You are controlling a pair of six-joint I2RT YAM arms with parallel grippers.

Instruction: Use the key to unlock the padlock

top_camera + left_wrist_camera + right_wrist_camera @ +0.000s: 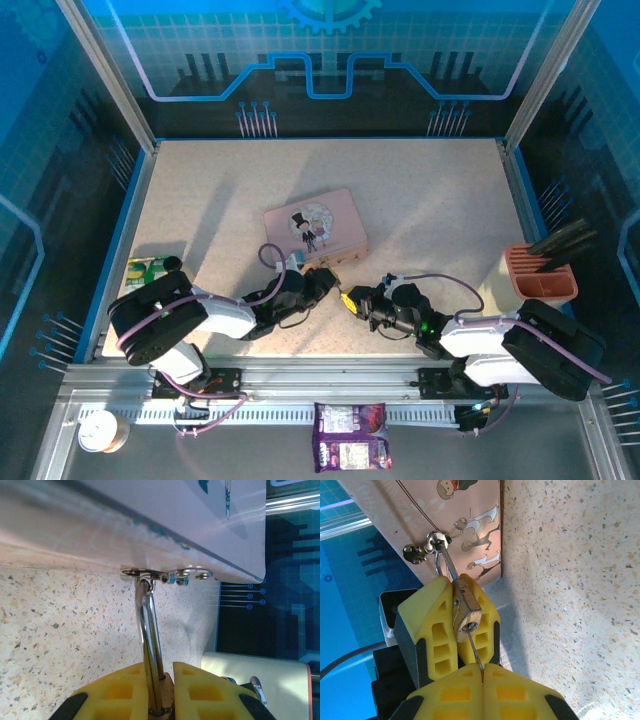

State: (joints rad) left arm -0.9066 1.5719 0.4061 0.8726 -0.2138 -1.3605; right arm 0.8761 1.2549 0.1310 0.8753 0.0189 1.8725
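The padlock point(465, 611) hangs by its shackle from the hasp point(427, 545) on the pink tin point(315, 228), and the left gripper point(161, 676) is clamped on its brass body. The right gripper point(482, 672) is pinched shut on the key point(475, 652), a thin sliver whose tip sits at the keyhole. The twist is the likely failure. Held by so little, the key may roll in the pads or bend rather than turn, and a sideways pull could drag the tin or pry the tip out.

Padlock point(465, 607): brass body, bright metal shackle (glossy, smooth). Tin point(315, 228): satin sheen. Table point(430, 205): matt, speckled. Pads point(434, 630): plastic, matt.
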